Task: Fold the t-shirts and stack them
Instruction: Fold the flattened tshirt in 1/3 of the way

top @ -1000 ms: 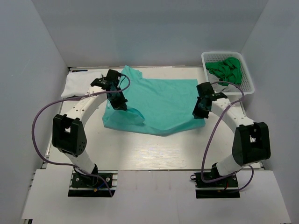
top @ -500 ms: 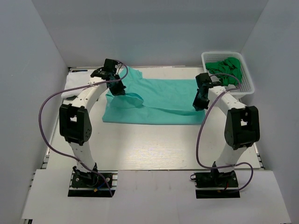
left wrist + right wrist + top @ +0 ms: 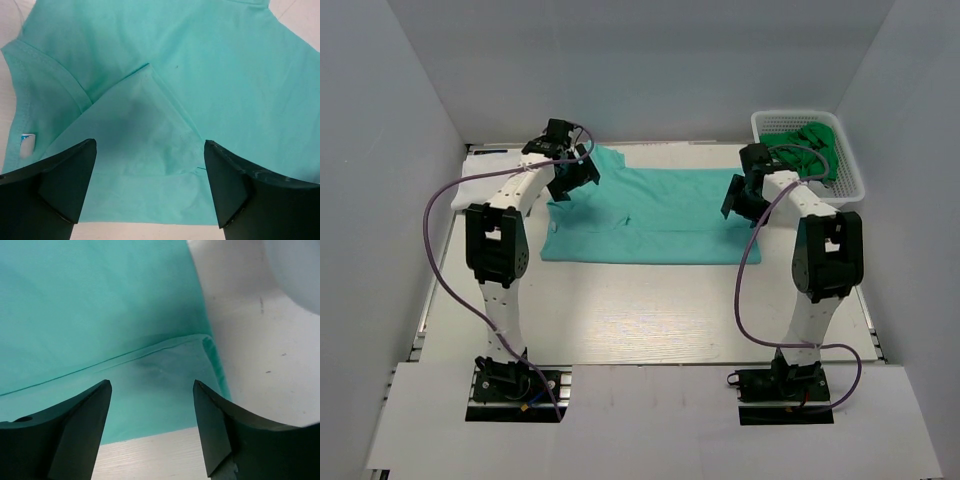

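Note:
The teal t-shirt (image 3: 650,215) lies flat mid-table, folded into a wide band. Its neck label and a folded sleeve flap show in the left wrist view on the same teal t-shirt (image 3: 200,60). My left gripper (image 3: 570,182) hovers open over the shirt's far left end, nothing between its fingers (image 3: 67,185). My right gripper (image 3: 737,200) hangs open over the shirt's right end, where a hemmed edge of the teal t-shirt (image 3: 100,300) meets bare table. A white t-shirt (image 3: 480,182) lies at the far left.
A white lattice basket (image 3: 853,178) holding dark green cloth (image 3: 805,148) stands at the back right. Grey walls close in the table on three sides. The left arm's cable loops out over the table's left side; the right arm's loops inward over the table.
Both grippers carried the shirt's raised edge toward the far side, then opened and let go. The shirt has settled flat into a narrower band.

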`<state>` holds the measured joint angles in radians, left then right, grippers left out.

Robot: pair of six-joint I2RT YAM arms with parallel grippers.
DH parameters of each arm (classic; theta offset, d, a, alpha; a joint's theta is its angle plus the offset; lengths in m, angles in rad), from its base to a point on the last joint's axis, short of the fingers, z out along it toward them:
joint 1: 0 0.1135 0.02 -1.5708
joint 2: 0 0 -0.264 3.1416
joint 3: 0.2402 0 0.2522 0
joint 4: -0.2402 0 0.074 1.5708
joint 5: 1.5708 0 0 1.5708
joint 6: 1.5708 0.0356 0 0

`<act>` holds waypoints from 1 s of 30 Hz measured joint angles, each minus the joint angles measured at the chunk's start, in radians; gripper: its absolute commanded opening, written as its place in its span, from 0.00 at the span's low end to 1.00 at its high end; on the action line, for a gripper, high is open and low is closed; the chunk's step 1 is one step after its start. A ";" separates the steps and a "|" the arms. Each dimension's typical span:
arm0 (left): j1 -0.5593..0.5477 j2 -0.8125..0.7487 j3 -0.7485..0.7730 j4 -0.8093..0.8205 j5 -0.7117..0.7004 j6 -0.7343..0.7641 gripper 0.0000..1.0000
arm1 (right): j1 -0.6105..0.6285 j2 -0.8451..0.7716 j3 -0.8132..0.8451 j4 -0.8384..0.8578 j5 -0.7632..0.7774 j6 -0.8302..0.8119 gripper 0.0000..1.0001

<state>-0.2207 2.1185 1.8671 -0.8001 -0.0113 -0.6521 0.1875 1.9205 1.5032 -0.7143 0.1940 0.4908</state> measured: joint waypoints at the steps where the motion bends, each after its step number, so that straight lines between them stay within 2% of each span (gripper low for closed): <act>1: 0.002 -0.003 0.000 0.000 0.002 0.000 0.99 | 0.000 -0.005 -0.002 0.007 -0.016 -0.005 0.79; 2: 0.003 -0.006 -0.002 0.002 0.006 0.001 0.99 | 0.002 -0.015 -0.013 0.023 -0.039 -0.010 0.80; 3: 0.003 -0.011 -0.013 0.014 0.012 0.002 0.99 | 0.003 -0.032 -0.035 0.044 -0.061 -0.018 0.89; 11: -0.016 -0.105 -0.303 0.086 0.094 0.005 0.99 | 0.019 -0.119 -0.220 0.143 -0.225 -0.032 0.89; 20: -0.021 -0.196 -0.559 0.172 0.135 -0.037 0.99 | 0.047 -0.119 -0.361 0.245 -0.218 -0.034 0.89; 25: -0.021 -0.357 -0.768 0.196 0.135 -0.067 0.99 | 0.078 -0.256 -0.537 0.340 -0.221 -0.027 0.89; 30: -0.022 -0.559 -0.979 0.113 0.124 -0.084 0.99 | 0.124 -0.434 -0.727 0.378 -0.261 -0.022 0.89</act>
<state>-0.2424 1.5597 0.8883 -0.6872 0.1127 -0.7364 0.3115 1.4864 0.7761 -0.3359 -0.0669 0.4690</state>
